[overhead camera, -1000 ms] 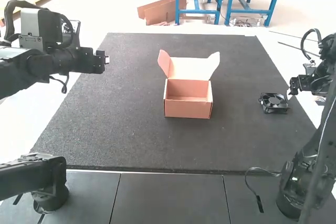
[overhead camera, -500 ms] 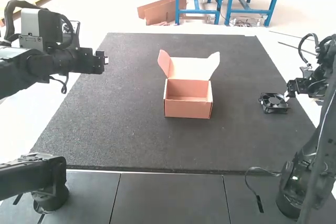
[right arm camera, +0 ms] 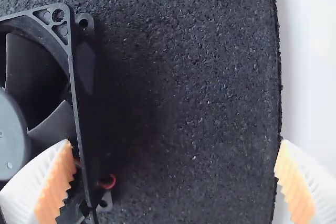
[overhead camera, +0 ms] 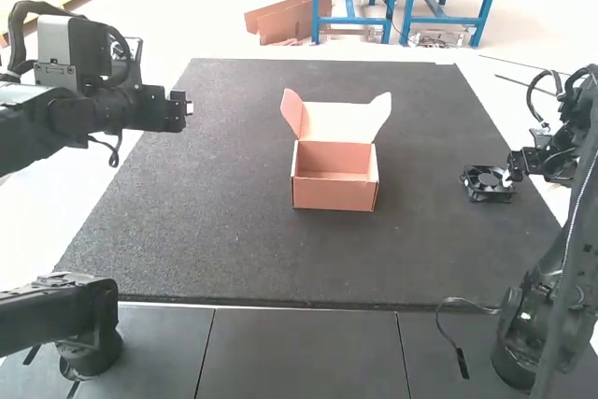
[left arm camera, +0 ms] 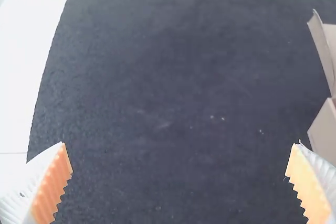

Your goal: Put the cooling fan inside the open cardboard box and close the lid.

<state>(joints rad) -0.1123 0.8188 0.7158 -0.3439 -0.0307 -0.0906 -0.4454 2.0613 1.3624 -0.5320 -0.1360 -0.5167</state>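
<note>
Right gripper point(overhead camera: 517, 163) low at right edge of black rubbery mat point(overhead camera: 206, 203), fingers spread wide, straddling rim of black square plastic cooling fan point(right arm camera: 37, 103). Fan flat on mat, right of open brown cardboard box point(overhead camera: 334, 178). Left gripper point(left arm camera: 178, 177) level over mat's left side, also spread.

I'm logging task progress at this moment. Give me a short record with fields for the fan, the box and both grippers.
cooling fan: flat on the black mat, right of the box, near the mat's right edge
cardboard box: mid-mat, open, lid flap standing up at the back
right gripper: open, low at the fan, one finger at the fan's frame, the other near the mat's edge
left gripper: open, over bare mat left of the box, holding nothing
progress: fan not yet gripped or boxed
</note>
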